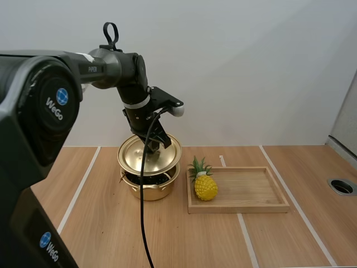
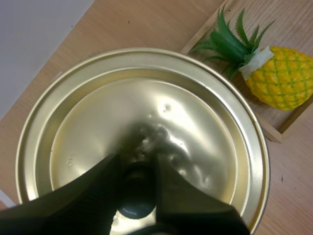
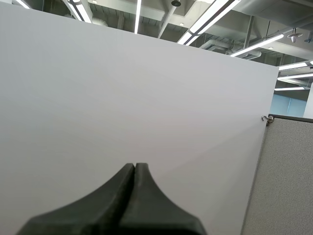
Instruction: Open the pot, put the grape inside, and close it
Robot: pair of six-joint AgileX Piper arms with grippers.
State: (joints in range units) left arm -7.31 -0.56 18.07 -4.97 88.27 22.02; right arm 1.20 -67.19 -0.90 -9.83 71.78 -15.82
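My left gripper (image 1: 154, 146) is shut on the dark knob (image 2: 138, 196) of the golden lid (image 1: 139, 156). It holds the lid tilted, just above the golden pot (image 1: 150, 188). Something dark, like a bunch of grapes (image 1: 148, 180), shows inside the pot in the gap under the lid. In the left wrist view my fingertips (image 2: 110, 169) pinch the knob at the centre of the dented lid (image 2: 195, 122). My right gripper (image 3: 134, 169) faces a white wall, its fingers lying together as one dark wedge.
A wooden tray (image 1: 251, 192) lies right of the pot, with a yellow toy pineapple (image 1: 204, 184) at its left end. The pineapple (image 2: 281, 76) and the tray's corner (image 2: 274, 132) sit close beside the lid. White tape lines cross the table.
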